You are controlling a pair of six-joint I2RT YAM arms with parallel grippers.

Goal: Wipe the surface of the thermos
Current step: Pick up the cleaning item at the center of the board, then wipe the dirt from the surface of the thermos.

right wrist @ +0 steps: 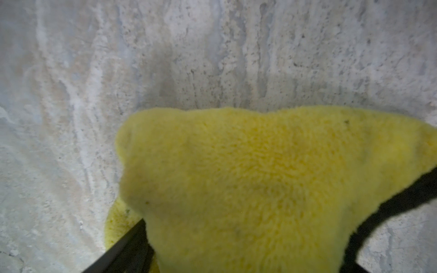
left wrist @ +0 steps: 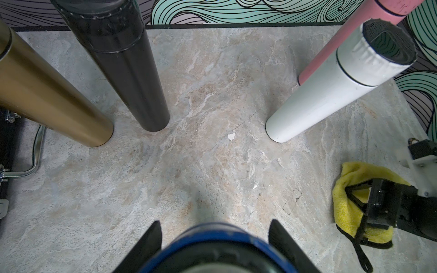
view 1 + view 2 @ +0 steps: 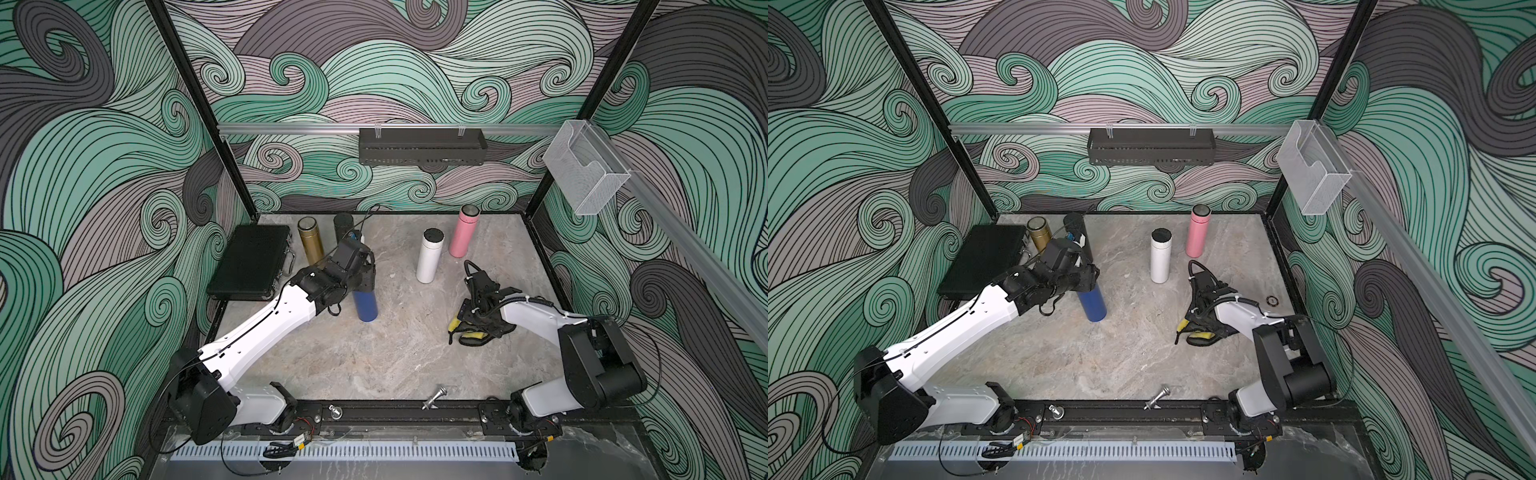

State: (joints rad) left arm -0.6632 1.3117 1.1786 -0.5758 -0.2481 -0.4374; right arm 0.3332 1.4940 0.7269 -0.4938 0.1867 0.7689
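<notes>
Grey marbled table (image 3: 395, 357) carries a dark blue thermos (image 3: 366, 308) upright left of its middle, its rim scuffed; the left arm (image 3: 270, 328) stretches low and diagonal, left gripper (image 2: 215, 223) clamped on its top. The right gripper (image 2: 361, 201) points down, jaws straddling a yellow cloth (image 1: 260, 177); grip unclear.

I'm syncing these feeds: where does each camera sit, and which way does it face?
Top view: high in front, looking down toward the back wall; both arms, left gripper shut on the blue thermos.
Top view: same head, near-identical; right gripper over the yellow cloth.
Left wrist: on left arm, looking past its fingers and the thermos rim toward the back wall.
Right wrist: on right arm, close above the cloth, fingers either side.
Shared: all four show the cloth.
</notes>
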